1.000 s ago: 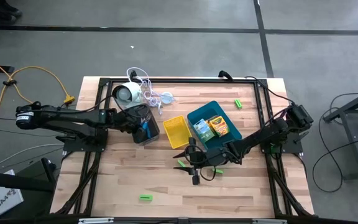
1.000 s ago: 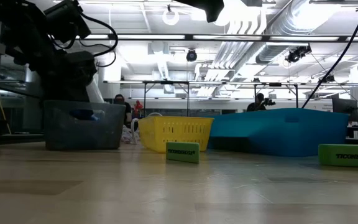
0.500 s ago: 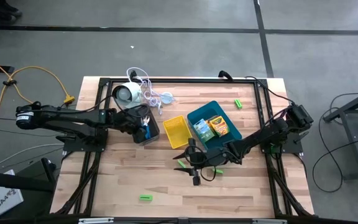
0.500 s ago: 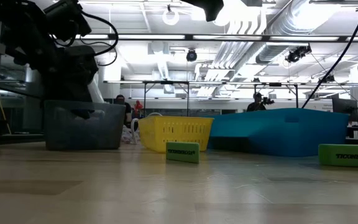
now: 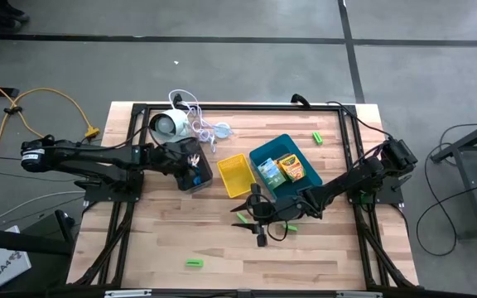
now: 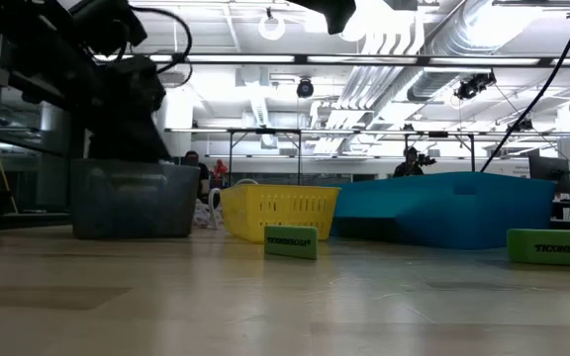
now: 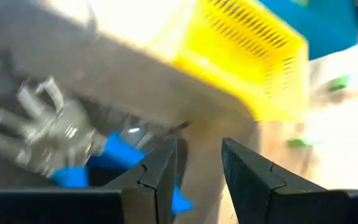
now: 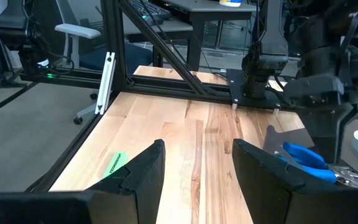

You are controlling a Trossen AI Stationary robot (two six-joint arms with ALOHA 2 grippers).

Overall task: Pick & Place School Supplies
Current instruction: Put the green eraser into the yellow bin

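Lettering runs along the face of the nearest bright-green block, but I can't read it from the low view. My grey plastic tray holds a blue-handled plier-like tool; the left claw sits over that tray, fingers released with a gap between them, gripping nothing. Since a second ago the left arm has shifted only slightly over the tray in the low view. The blue tray carries a green printed box and a yellow-orange printed box; the yellow slotted tray between the two looks bare. My right claw hangs open over the wooden table, by more green blocks.
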